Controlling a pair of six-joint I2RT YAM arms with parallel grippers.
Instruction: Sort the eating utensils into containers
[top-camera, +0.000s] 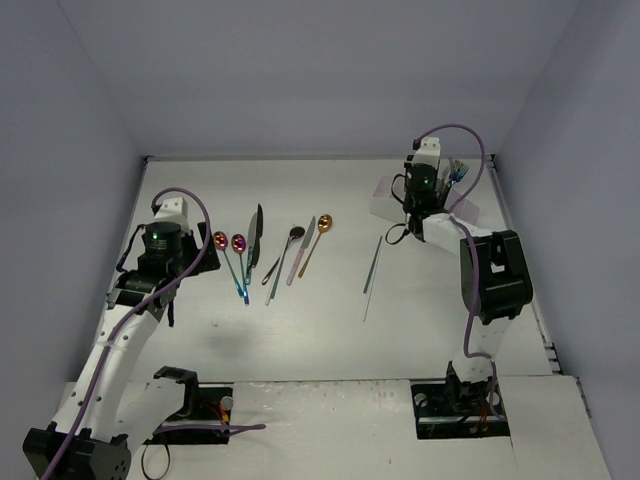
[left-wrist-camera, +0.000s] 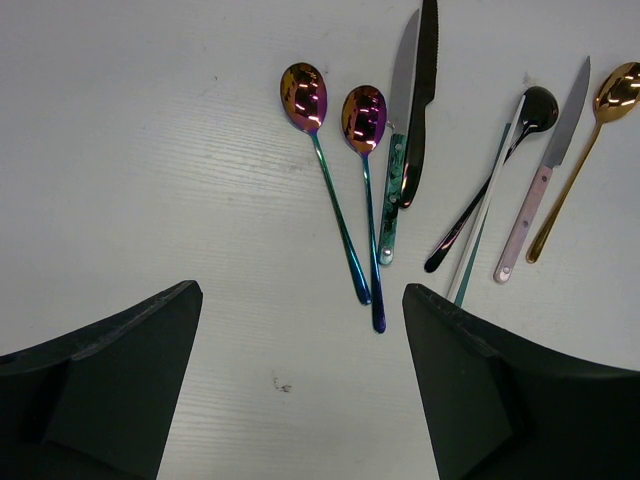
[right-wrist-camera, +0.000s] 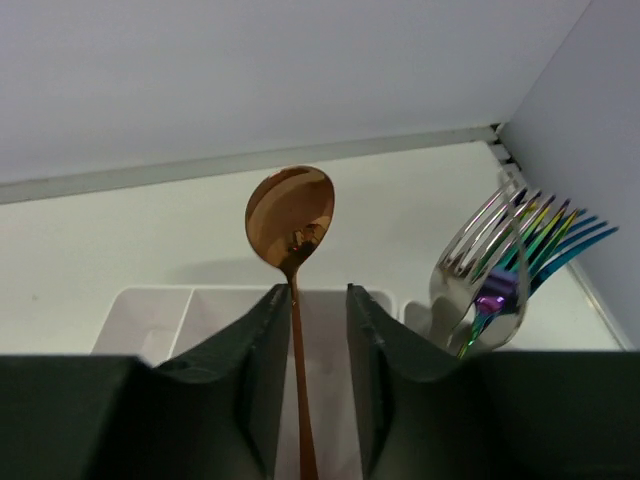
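My right gripper hangs over the white containers at the back right. A gold spoon stands upright between its fingers, leaning on the left finger, with a gap to the right one. Silver and rainbow forks stand in the compartment to the right. My left gripper is open and empty above the table, just short of two rainbow spoons. Beside them lie two knives, a black spoon, a pink-handled knife and another gold spoon.
Two thin sticks lie on the table left of the right arm. Grey walls close in the table on three sides. The right arm stands along the right edge.
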